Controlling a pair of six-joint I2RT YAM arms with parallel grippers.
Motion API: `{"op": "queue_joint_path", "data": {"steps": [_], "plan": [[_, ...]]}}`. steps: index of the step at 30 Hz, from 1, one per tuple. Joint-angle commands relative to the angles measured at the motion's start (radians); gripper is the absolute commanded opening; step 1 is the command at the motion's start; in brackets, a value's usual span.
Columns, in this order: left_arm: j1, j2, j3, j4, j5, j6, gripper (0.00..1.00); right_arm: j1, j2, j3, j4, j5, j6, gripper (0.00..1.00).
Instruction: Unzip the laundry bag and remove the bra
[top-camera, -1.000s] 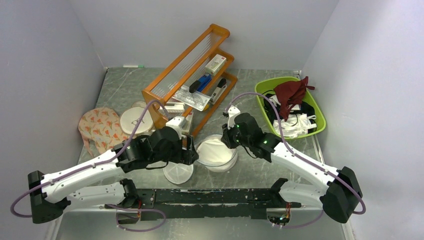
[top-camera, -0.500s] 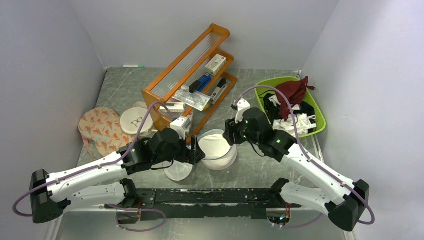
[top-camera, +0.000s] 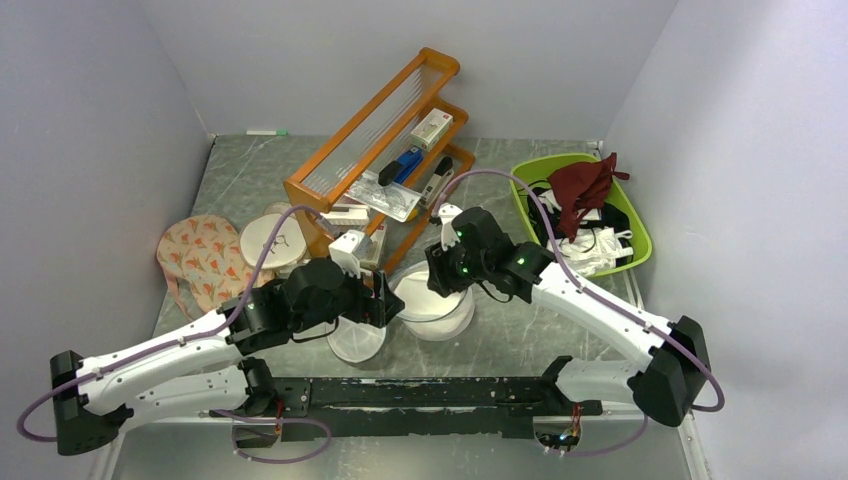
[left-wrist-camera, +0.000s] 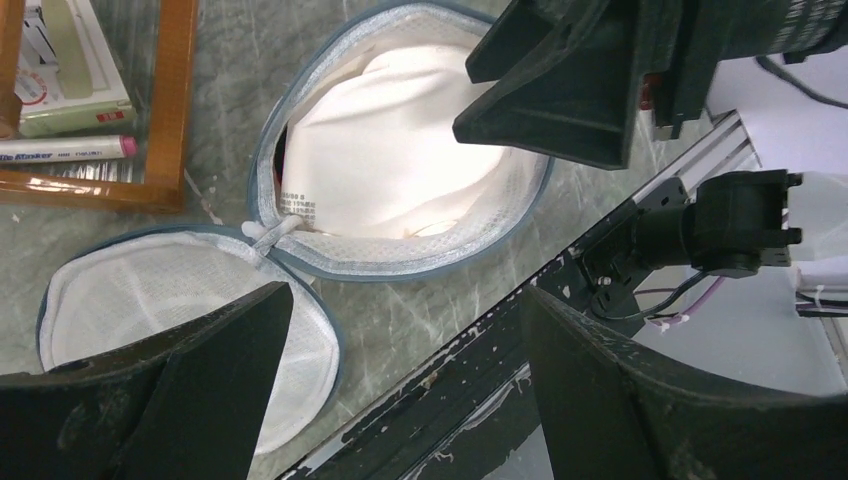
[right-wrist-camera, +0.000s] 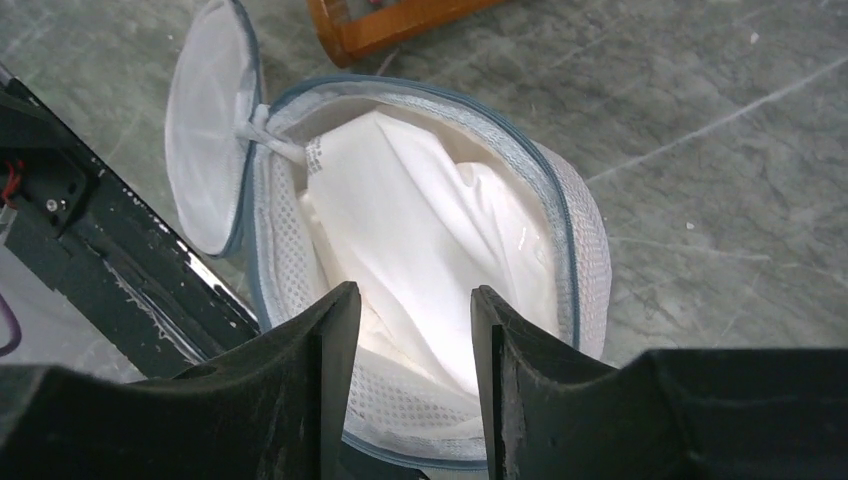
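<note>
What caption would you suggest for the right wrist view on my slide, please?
Open right pincer poised over the unzipped laundry bag, a white garment exposed inside, the lid half lying alongside.

Right gripper (right-wrist-camera: 413, 312) is low over the laundry bag (right-wrist-camera: 588, 262), fingers parted, one either side of the white fabric (right-wrist-camera: 430, 225) heaped in the deep half. The zipper is undone all the way round (the dark rim stands wide open). The other half (right-wrist-camera: 205, 130) lies flipped out to the left, joined by a small white tab. A corner of the orange rack (right-wrist-camera: 400, 20) sits on the grey marbled table (right-wrist-camera: 700, 150), and a black rail (right-wrist-camera: 90, 240) runs down the left.
</note>
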Motion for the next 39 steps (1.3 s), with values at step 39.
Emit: {"op": "queue_joint_path", "data": {"steps": [39], "plan": [[0.004, 0.277, -0.138, 0.276, 0.073, -0.112, 0.83, 0.07, 0.074, 0.037, -0.025, 0.211, 0.065, 0.6]]}}
